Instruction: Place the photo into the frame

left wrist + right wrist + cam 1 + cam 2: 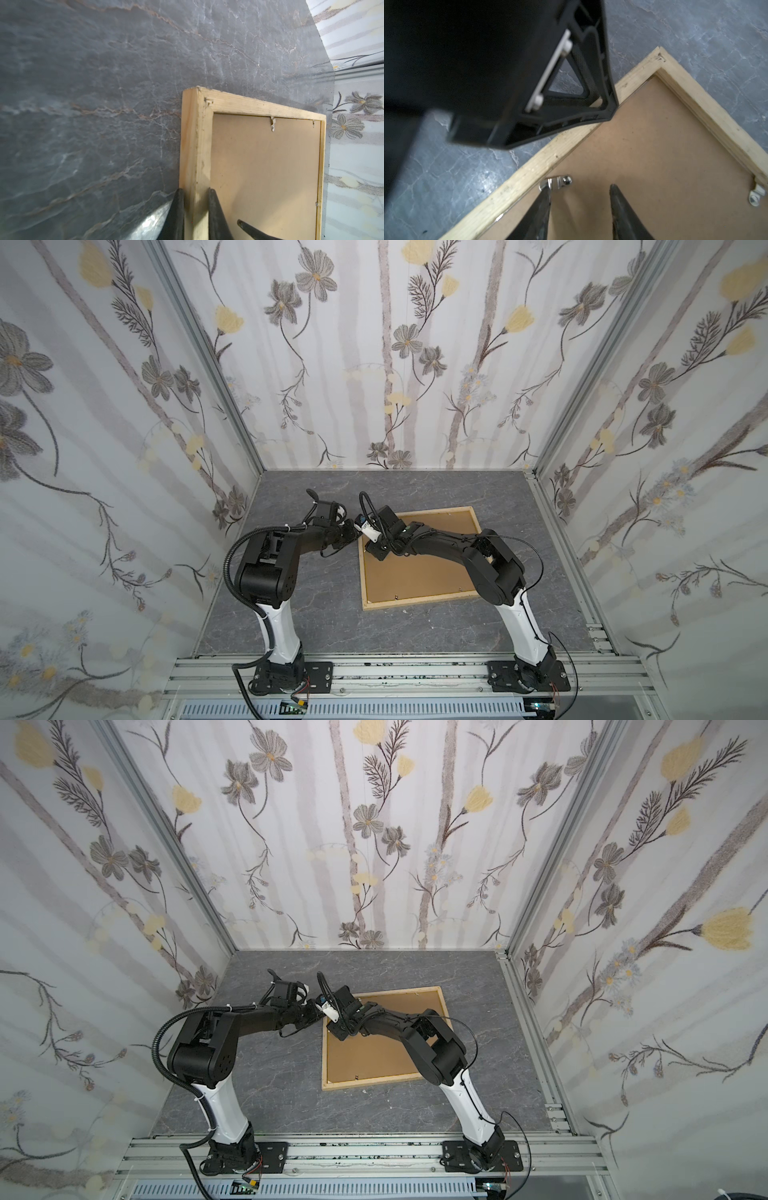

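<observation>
The frame (pixel 419 600) (pixel 370 1082) of light wood lies back side up on the grey table, right of centre in both top views. A brown backing panel (pixel 419 572) fills it. My left gripper (pixel 195 190) is shut on the frame's left wooden strip (pixel 196 145) near the far left corner (pixel 360 533), one finger outside and one inside. My right gripper (pixel 580 187) stands open just above the backing panel (pixel 654 155), one fingertip touching a small metal turn clip (pixel 557 182) by the same strip. The photo is out of view.
More metal clips (pixel 272 125) (pixel 756 196) sit along the frame's far strip. Grey marble tabletop (pixel 316 614) surrounds the frame. Floral-papered walls (pixel 374 364) close in the back and both sides. An aluminium rail (pixel 415 672) carries both arm bases at the front.
</observation>
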